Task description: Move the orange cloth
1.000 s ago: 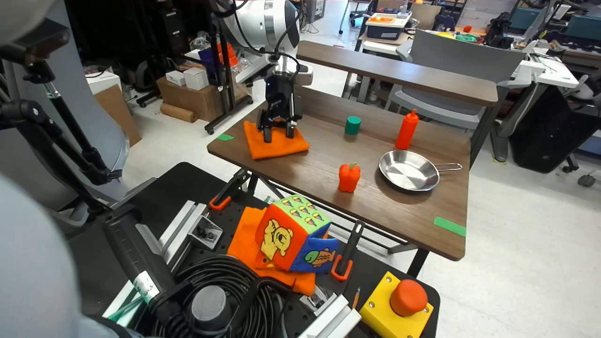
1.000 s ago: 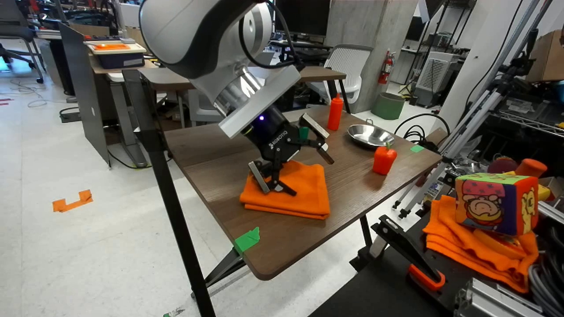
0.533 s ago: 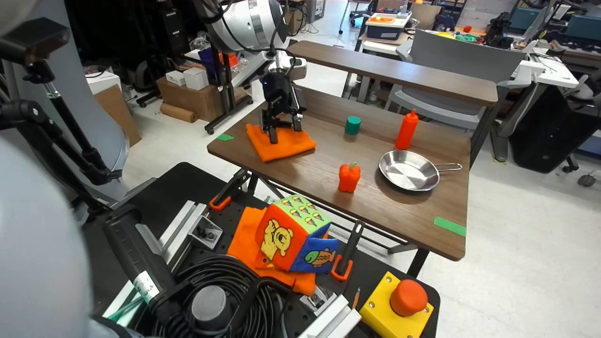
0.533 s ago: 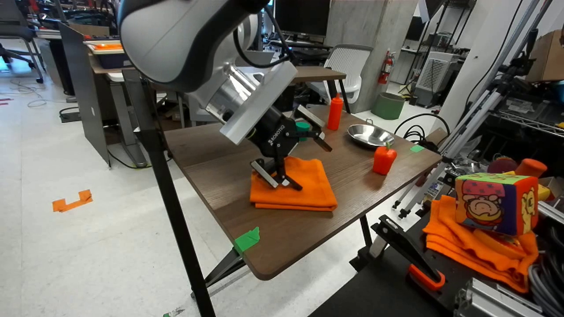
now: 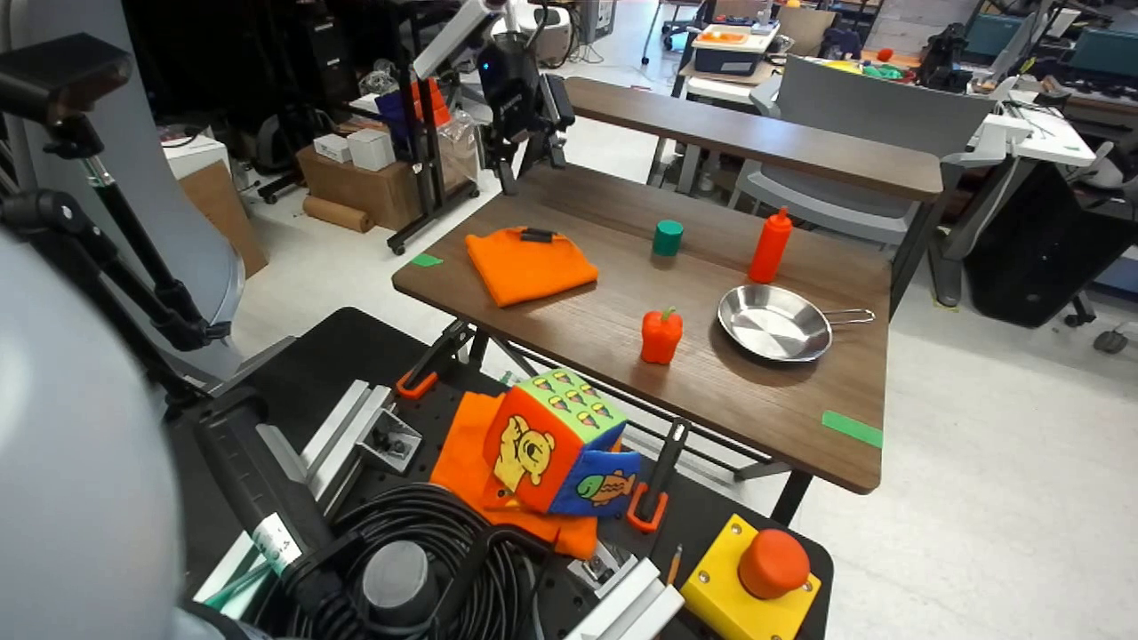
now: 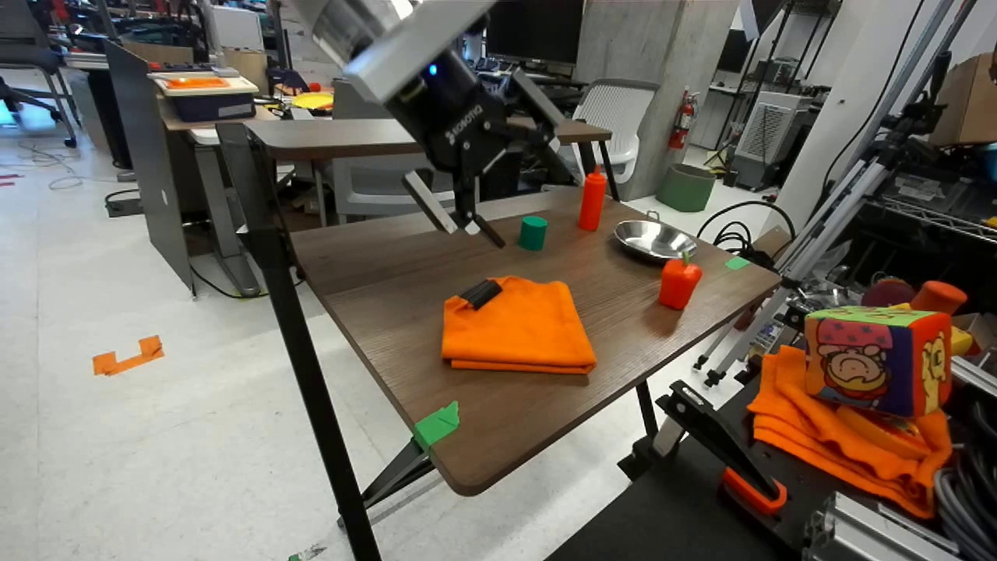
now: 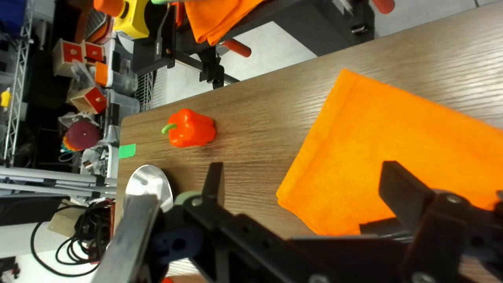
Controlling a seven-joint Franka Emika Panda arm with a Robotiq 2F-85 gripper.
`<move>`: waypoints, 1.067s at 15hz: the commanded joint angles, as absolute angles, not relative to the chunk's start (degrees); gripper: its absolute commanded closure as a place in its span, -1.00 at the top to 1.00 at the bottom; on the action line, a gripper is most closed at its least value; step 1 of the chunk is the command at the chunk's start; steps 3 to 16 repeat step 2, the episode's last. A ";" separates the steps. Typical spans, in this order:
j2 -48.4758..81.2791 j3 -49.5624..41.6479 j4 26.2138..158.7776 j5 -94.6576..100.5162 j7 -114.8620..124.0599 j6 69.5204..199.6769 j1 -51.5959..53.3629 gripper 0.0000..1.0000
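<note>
Orange cloth (image 6: 520,331) on table (image 6: 374,261), one; parted fingers (image 7: 402,192), two

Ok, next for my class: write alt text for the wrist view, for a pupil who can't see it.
An orange cloth lies flat on a brown table at the right, partly hidden by one of the robot's spread fingers. To its left are a red pepper and a partly hidden metal pan.
</note>
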State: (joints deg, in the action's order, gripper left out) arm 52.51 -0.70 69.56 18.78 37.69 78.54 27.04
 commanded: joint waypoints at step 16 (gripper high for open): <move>43.65 0.24 76.74 11.47 42.63 79.97 22.98 1.00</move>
